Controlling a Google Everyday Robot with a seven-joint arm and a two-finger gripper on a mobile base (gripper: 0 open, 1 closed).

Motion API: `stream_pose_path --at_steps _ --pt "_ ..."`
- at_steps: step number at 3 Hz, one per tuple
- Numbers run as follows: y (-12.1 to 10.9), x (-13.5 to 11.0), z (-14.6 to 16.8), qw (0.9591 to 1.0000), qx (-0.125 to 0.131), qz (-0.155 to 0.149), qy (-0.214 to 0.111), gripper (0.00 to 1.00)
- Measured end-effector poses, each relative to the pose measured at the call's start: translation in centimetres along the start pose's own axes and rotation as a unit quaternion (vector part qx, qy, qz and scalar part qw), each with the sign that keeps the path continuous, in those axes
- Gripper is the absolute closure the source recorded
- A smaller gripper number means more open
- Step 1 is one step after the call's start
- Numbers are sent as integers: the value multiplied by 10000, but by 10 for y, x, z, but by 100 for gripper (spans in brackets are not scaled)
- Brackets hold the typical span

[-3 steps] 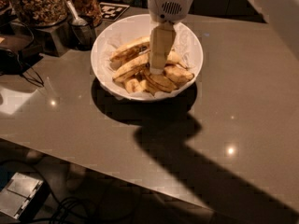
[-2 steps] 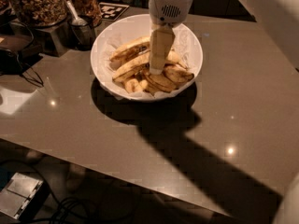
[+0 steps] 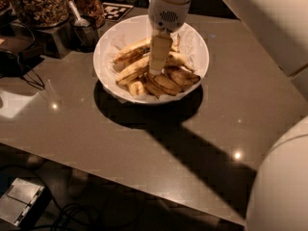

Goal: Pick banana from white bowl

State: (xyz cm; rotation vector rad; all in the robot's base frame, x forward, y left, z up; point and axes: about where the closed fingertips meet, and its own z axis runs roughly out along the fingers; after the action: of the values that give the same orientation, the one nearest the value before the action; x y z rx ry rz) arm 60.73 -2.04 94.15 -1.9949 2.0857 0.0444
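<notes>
Very little has changed at the working end. The hand (image 3: 155, 71) still points straight down into the white bowl (image 3: 98, 69), with its tip above the fruit, a little lower than a second ago. What has moved more is the rest of the robot. The upper arm (image 3: 269, 23) has swung across the top right corner, and a big rounded white part of the robot's body (image 3: 281, 182) now fills the lower right, where there was only table (image 3: 96, 129) before. I read that as the robot still lowering its hand towards the fruit, so the task looks to be just before the grasp, with nothing lifted yet. You cannot tell from here whether the hand is open or closed, since it shows as one pale column seen edge-on. The banana (image 3: 131, 70) I take to be the target lies inside the bowl on the crinkled paper, running from the tip of the hand down towards the bowl's left rim. Its right end sits below the tip, not yet touched. The other bananas (image 3: 168, 83) crowd just beside it on the right and below, some overlapping, so watch that a lift brings up one fruit alone and does not drag a neighbour over the rim.
</notes>
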Motion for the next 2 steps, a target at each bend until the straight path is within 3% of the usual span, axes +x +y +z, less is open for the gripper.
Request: stream_pose_path --at_steps 2 --pt "-5 2 29 9997 -208 22 122 31"
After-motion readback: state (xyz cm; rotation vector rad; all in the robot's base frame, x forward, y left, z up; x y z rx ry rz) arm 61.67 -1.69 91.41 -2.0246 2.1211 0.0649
